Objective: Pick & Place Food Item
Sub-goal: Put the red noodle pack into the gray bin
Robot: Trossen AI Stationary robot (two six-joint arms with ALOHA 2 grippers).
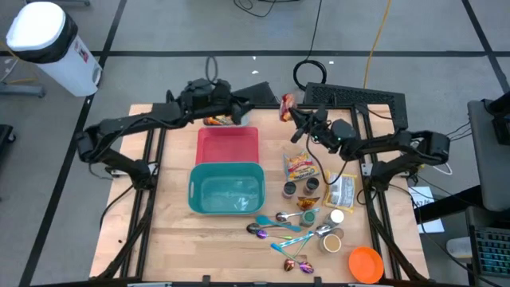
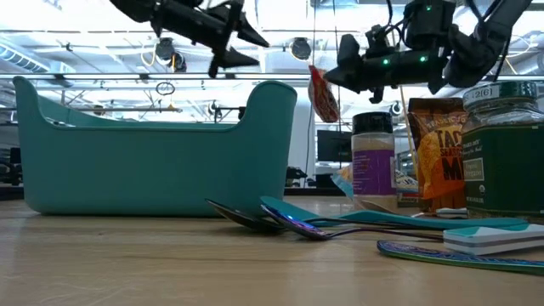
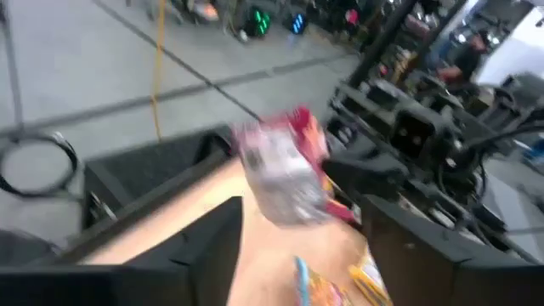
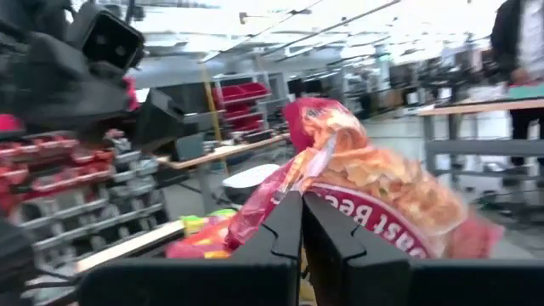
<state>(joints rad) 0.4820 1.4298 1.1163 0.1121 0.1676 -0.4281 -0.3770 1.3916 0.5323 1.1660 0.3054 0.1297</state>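
A red snack bag printed with chips hangs in the air over the table's far middle, with my right gripper shut on it. It also shows in the right wrist view and the low view. My left gripper stands open just left of the bag, over the far end of the pink tray. In the left wrist view the snack bag sits ahead of the two spread fingers, untouched. A teal bin stands nearer than the tray. My right gripper pinches the bag's flat crimped edge between its two shut fingers. The fingers come from the table's right, roughly level and slanting a little upward. The bag is lifted clear of the table and hangs below the fingertips.
An orange food packet lies at the tray's far edge under my left arm. Right of the bin lie snack packets, jars, several spoons and an orange lid. A black mat lies at the far right.
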